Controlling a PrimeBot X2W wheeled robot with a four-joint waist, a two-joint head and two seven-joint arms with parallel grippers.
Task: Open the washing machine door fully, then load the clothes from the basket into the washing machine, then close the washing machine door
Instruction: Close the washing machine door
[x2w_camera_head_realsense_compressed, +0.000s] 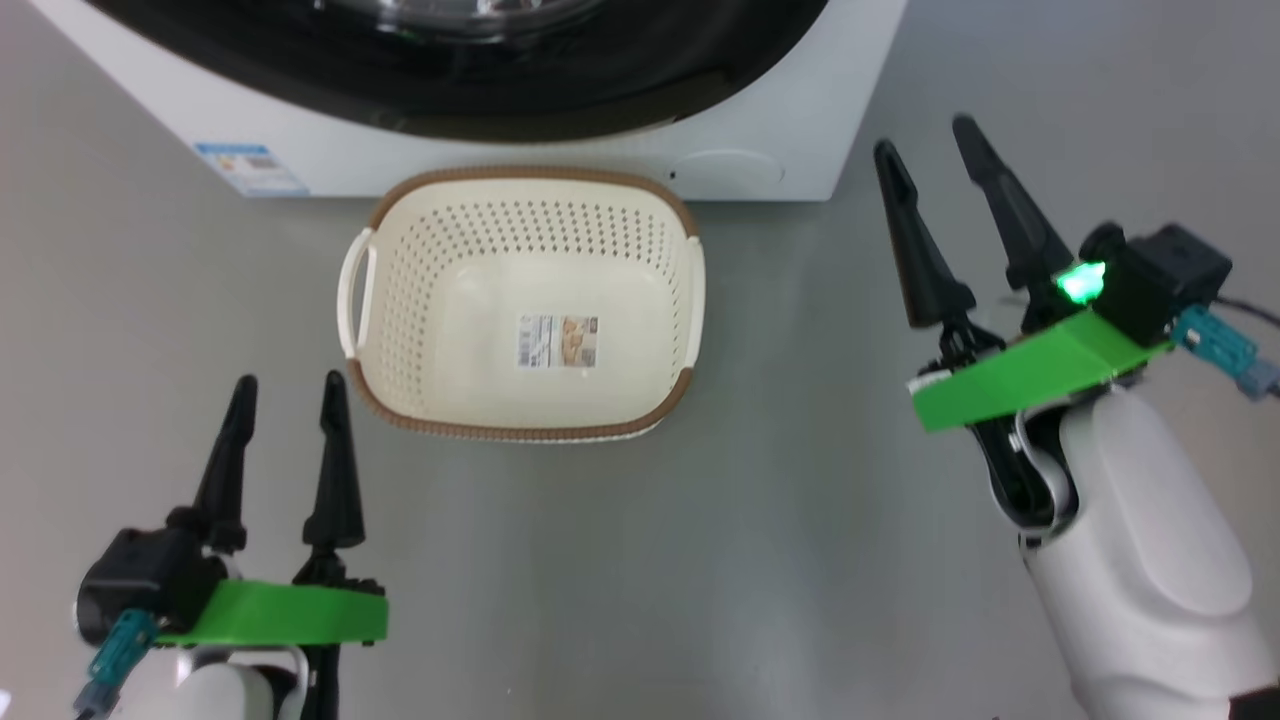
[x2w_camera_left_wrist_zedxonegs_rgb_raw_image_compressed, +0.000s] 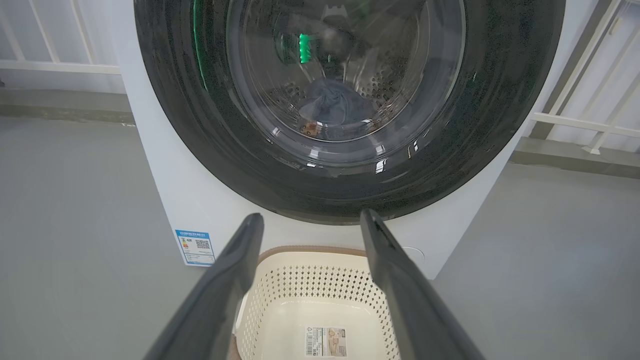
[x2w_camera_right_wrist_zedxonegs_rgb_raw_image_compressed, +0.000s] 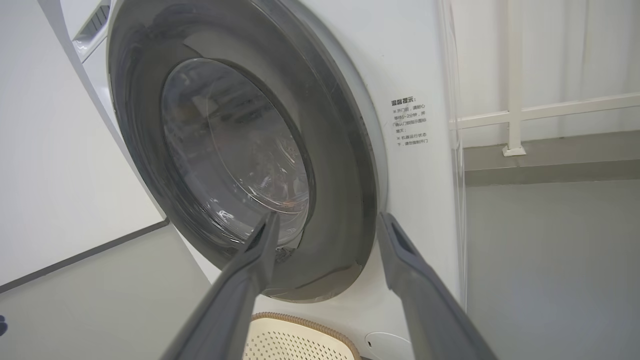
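Smooth grey floor (x2w_camera_head_realsense_compressed: 700, 560) runs wide and bare to either side. In the left wrist view, white railings (x2w_camera_left_wrist_zedxonegs_rgb_raw_image_compressed: 575, 120) line a raised kerb behind. The washing machine (x2w_camera_head_realsense_compressed: 760, 120), a white box with square edges, carries a blue sticker (x2w_camera_head_realsense_compressed: 250, 167) low on its front. The washing machine door (x2w_camera_left_wrist_zedxonegs_rgb_raw_image_compressed: 345, 190) lies shut against that front, a broad glossy black ring around a clear bulging glass bowl. Through the glass the clothes (x2w_camera_left_wrist_zedxonegs_rgb_raw_image_compressed: 332, 107) show as a crumpled blue-grey heap with an orange patch, resting low in the perforated steel drum.

The basket (x2w_camera_head_realsense_compressed: 520, 178) stands on the floor just before the machine's lower edge, centred under the door. It is cream plastic with rounded corners, rows of small holes in its walls, a brown woven-look rim and a handle on each short side. A paper label (x2w_camera_head_realsense_compressed: 558, 341) lies on its smooth bottom.

The left pincer (x2w_camera_head_realsense_compressed: 289, 378) hangs near the basket's near left corner, apart from it, its dark tapered fingers spread and holding nothing. The right pincer (x2w_camera_head_realsense_compressed: 925, 133) hangs over bare floor right of the basket, likewise spread and unladen, tips towards the machine's right corner.
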